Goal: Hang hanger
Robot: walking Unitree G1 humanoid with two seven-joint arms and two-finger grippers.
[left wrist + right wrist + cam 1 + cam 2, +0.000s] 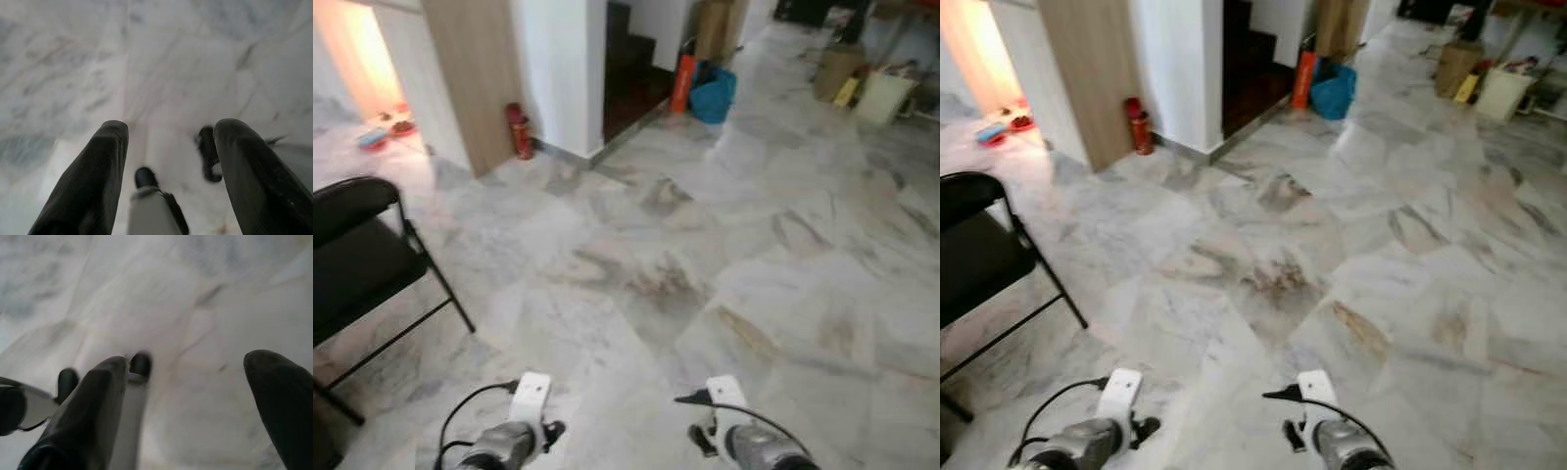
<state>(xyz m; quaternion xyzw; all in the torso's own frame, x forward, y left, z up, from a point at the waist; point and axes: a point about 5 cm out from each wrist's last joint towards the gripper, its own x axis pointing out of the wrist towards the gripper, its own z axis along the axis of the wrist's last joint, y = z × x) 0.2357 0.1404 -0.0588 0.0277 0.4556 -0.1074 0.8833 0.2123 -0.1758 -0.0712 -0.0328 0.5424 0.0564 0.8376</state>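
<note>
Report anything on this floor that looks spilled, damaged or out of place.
Nothing is spilled or broken. The marble floor has brownish patches, which could be veining or stains. A red cylinder stands at the wall corner and a blue bag sits by the dark doorway.

A pale marble floor with grey and brown veins spreads across the room. At the left stands a black folding chair on thin metal legs. A red fire extinguisher stands at the foot of a wooden panel, beside a white wall. Past the dark doorway, an orange box leans next to a blue bag. Cardboard boxes and a pale bin sit far right.
</note>
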